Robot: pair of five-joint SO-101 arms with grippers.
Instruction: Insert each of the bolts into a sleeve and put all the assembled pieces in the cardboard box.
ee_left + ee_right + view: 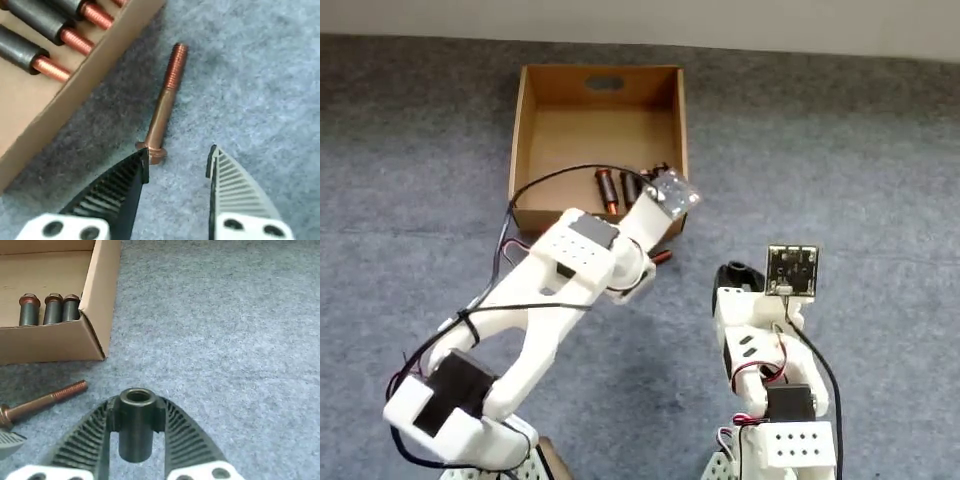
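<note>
The left gripper [177, 160] hangs with its jaws spread and nothing between them, just over the head end of the 1 loose bolt [165, 100]. The bolt lies flat on the grey carpet [260, 75], just outside the cardboard box [75, 95], near a corner. Its long axis runs along the carpet. The flanged head is nearest the left gripper, and the threaded tip slants closer to the box wall and towards the right arm's side. The right gripper [136, 410] is clenched on a dark sleeve [136, 427], bore facing outwards. 4 assembled pieces [48, 310] sit in the box.

My worry is the grasp: 1 fingertip looks to be almost touching the head, though I can't be sure. Closing there could pivot the bolt or roll it against the wall. A skewed hold would then miss the sleeve's bore.
</note>
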